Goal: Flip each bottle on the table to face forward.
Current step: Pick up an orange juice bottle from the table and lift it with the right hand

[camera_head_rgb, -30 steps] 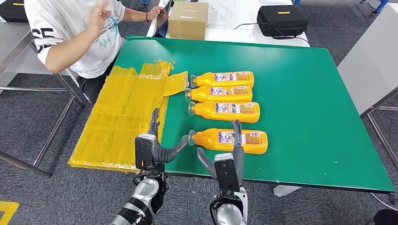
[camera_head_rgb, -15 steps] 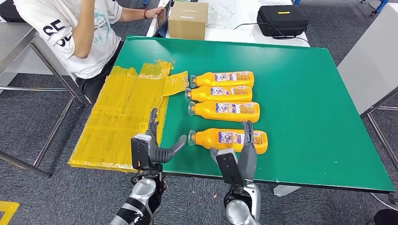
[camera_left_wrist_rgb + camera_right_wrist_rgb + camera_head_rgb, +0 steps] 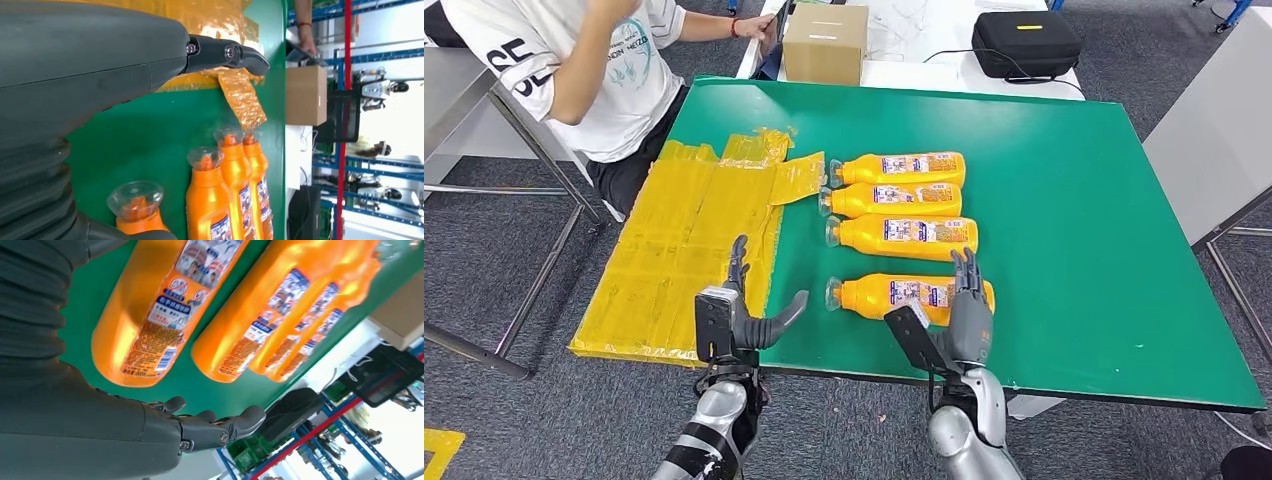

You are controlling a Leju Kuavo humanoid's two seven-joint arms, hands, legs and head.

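Several orange bottles lie on their sides in a row on the green table (image 3: 1074, 250), caps pointing left and back labels up. The nearest bottle (image 3: 892, 296) lies apart from the other three (image 3: 904, 234) (image 3: 894, 199) (image 3: 899, 168). My right hand (image 3: 962, 318) is open with fingers spread, hovering at the nearest bottle's base end; its label (image 3: 160, 305) shows in the right wrist view, apart from the fingers (image 3: 215, 429). My left hand (image 3: 736, 315) is open near the front table edge, left of that bottle's clear cap (image 3: 135, 199), holding nothing.
A crinkled yellow plastic sheet (image 3: 684, 250) covers the table's left side. A person in a white shirt (image 3: 574, 70) sits at the far left corner. A cardboard box (image 3: 824, 42) and a black case (image 3: 1024, 40) stand behind the table.
My right hand has swung right from the nearest bottle's middle to its base end. My left hand has drifted slightly left and back. The person has shifted an arm.
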